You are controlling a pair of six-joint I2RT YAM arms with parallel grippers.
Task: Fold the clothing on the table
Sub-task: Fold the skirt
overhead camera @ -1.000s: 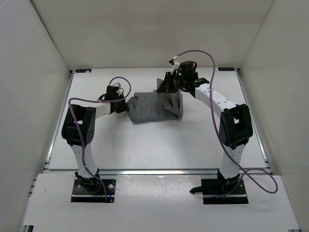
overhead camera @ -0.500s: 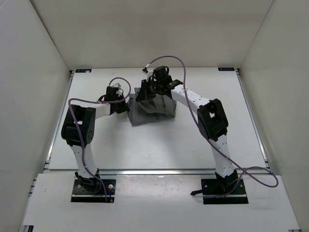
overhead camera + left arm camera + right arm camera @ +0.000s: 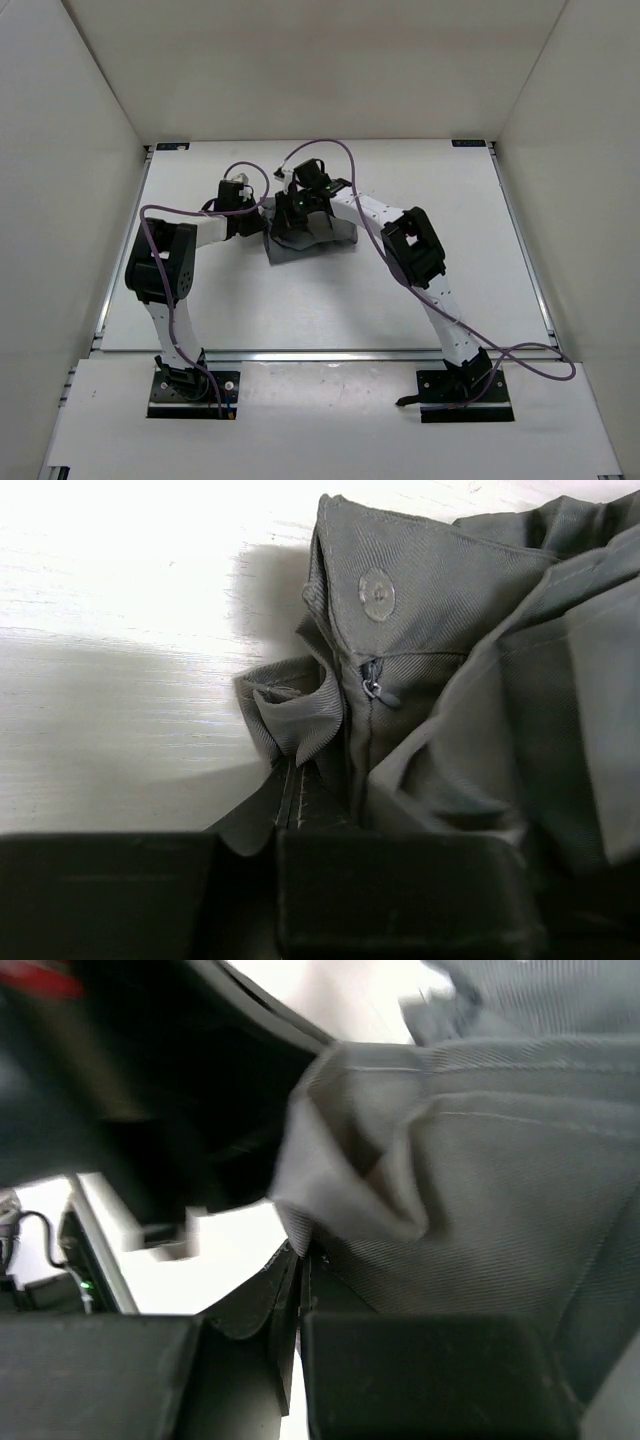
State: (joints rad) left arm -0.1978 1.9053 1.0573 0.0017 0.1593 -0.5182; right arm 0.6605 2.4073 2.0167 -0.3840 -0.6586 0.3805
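**Grey skirt pinched by both grippers, far centre of the table**

The plain medium-grey pleated skirt of soft fabric (image 3: 318, 238) lies bunched in a compact, creased heap on the far middle part of the table, slightly left of centre. Its right side is doubled over the left, leaving an uneven outline. In the left wrist view the waistband end faces the camera, showing a round grey button (image 3: 377, 593) and below it a small metal zipper pull (image 3: 372, 688) at the top of a closed fly. Loose pleats pile up on the right.

The left gripper (image 3: 262, 214) meets the heap at its left edge. Its black fingers are pressed together on a small curled fold of the skirt (image 3: 300, 725). The right gripper (image 3: 289, 214) reaches across from the right and sits over the top left of the heap, close beside the left one. Its fingers are also pressed together, nipping a puckered edge of the grey cloth (image 3: 350, 1175). The right arm covers part of the fabric from above.

Purple cables (image 3: 148, 222) loop along both white arms.

The large flat white rectangular table (image 3: 220, 300) has thin metal rails (image 3: 330, 353) at its edges. Plain white walls (image 3: 320, 70) enclose it on three sides.
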